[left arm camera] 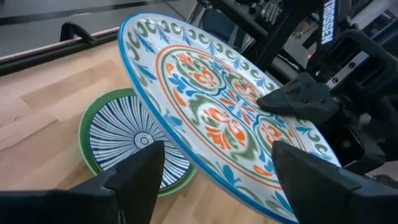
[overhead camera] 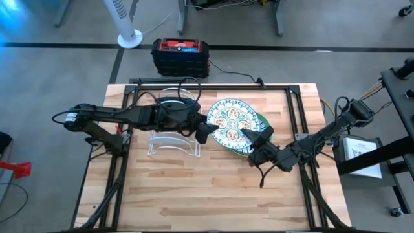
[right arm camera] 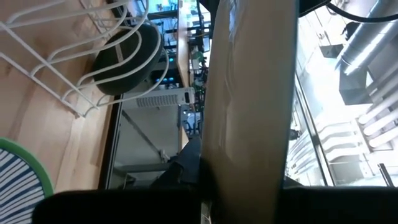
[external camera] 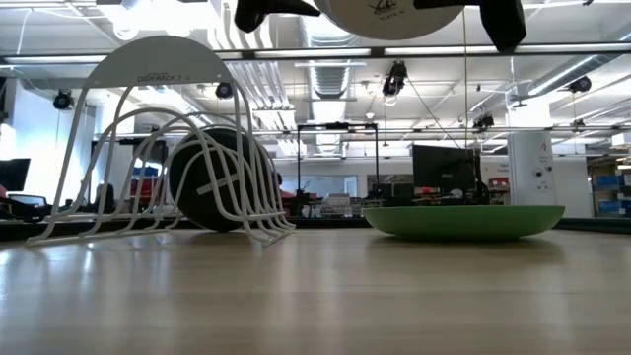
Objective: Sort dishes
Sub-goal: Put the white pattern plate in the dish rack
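Patterned plate (left arm camera: 230,118) lifted clear of counter (overhead camera: 194,188), rim pinched in clenched right claw (overhead camera: 253,137); left claw (left arm camera: 214,180) released beside opposite rim. Likely rigid, glazed, slippery, breakable: grip at rim only.

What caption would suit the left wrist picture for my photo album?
Right gripper holds a patterned plate tilted above the blue-lined plate with a green rim, while the open left gripper faces its rim.

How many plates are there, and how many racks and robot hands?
Plates: 3 (patterned plate, green-rimmed striped plate, dark plate)
Racks: 1 (rack)
Grippers: 2 (left gripper, right gripper)
Total: 6
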Tool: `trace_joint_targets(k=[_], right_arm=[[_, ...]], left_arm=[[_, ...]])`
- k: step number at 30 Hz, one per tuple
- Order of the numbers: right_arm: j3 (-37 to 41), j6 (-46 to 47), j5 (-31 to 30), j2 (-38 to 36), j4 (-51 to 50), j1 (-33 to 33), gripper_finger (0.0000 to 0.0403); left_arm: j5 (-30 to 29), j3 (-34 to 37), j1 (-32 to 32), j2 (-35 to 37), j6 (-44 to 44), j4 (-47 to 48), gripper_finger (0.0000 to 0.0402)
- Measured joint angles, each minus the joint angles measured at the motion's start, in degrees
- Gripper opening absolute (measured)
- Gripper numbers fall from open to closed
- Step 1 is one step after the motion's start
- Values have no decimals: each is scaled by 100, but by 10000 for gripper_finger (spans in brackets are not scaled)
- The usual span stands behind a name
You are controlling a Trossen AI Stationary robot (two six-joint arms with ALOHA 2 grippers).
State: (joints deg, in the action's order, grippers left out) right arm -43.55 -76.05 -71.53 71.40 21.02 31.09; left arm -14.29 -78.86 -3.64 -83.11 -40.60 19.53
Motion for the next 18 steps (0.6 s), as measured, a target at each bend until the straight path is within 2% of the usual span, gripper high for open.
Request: trace_joint_targets(k=[10,18], right_arm=[[-2,170,-111,-22,110,-4,26],[-2,341,-69,-156,42,-4,26]], left_arm=[[39,-210,-2,53,149,-73,284],[11,-556,-7,55,318,461,284]])
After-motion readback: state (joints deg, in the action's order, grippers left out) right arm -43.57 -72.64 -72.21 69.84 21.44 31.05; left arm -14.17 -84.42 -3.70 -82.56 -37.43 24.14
